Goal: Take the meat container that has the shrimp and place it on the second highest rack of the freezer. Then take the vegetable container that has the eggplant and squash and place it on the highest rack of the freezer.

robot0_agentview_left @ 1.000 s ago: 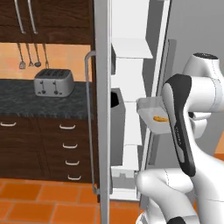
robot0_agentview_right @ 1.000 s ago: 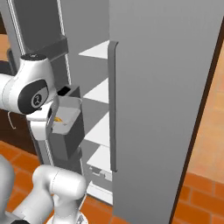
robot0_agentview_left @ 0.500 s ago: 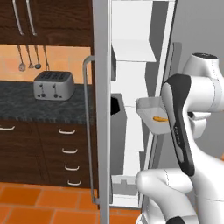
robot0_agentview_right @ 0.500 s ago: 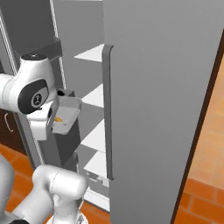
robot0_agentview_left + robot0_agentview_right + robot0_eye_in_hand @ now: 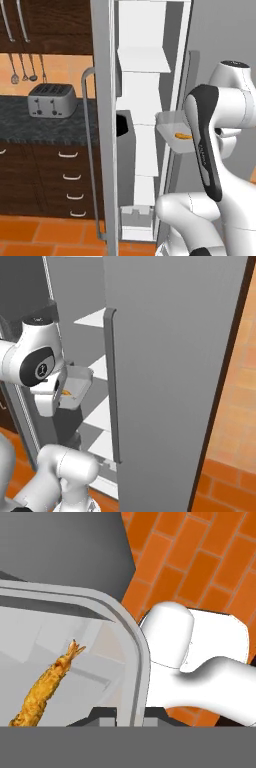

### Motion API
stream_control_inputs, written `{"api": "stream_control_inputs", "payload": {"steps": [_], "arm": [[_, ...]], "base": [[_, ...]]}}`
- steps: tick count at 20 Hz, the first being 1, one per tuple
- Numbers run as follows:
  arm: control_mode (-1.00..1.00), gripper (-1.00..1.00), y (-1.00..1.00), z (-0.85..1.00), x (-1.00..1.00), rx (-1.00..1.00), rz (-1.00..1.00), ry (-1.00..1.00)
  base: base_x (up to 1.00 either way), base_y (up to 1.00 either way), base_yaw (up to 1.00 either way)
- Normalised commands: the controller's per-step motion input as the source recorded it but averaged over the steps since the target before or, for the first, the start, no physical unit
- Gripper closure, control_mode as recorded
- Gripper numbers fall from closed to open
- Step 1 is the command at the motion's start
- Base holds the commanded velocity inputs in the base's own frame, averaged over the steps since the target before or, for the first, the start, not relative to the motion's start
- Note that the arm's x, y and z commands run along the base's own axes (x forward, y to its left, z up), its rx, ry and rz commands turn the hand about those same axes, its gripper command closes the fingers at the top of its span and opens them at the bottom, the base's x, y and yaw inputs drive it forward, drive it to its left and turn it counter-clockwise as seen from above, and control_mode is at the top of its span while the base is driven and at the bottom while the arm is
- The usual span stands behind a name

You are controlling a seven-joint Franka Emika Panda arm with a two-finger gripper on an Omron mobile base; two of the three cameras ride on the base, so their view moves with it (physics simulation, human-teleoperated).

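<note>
- A silver four-slot toaster [image 5: 51, 98] is seen on the dark speckled counter [image 5: 30, 127], well left of the tall grey metal freezer [image 5: 170, 356]; metal utensils [image 5: 22, 70] hang on the orange wall above it, and dark wood drawers with pale handles [image 5: 70, 185] are set below the counter.
- The open grey freezer door with its long curved handle [image 5: 89, 150] stands edge-on between the counter and the white interior.
- A dark bin-like box [image 5: 125, 150] is seen just inside the freezer, beside the door.
- The orange brick-patterned floor [image 5: 200, 567] is visible below the hand.
- The pale grey shallow meat container [image 5: 172, 131] is held up in front of the white shelves, beside the robot's forearm and apart from any shelf.
- The rim of the container [image 5: 137, 662] is pinched at its near edge by the gripper [image 5: 129, 714], whose jaws are clenched on it.
- One small orange curved shrimp [image 5: 46, 684] lies on the container's floor, left of the gripped rim.
- The flat white highest rack [image 5: 92, 318] and the second highest rack [image 5: 100, 367] just below it are seen bare.
</note>
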Motion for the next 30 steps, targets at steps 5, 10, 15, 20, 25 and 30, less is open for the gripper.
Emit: {"api": "stream_control_inputs", "payload": {"steps": [5,10,15,20,25,30], "arm": [[1.00,1.00,0.00,0.00,0.00,0.00,0.00,0.00],[1.00,1.00,0.00,0.00,0.00,0.00,0.00,0.00],[-1.00,1.00,0.12,-0.02,0.02,0.00,0.00,0.00],[-1.00,1.00,0.36,-0.02,-0.08,0.00,0.00,-0.01],[-1.00,1.00,0.35,0.00,-0.02,0.00,0.00,-0.04],[-1.00,1.00,0.00,0.00,0.69,0.04,-0.04,0.00]], "base": [[0.50,-0.07,-0.07],[0.47,0.00,0.00],[0.14,0.11,0.00],[0.00,0.00,0.00],[0.00,0.00,0.00],[0.00,0.00,0.00]]}}
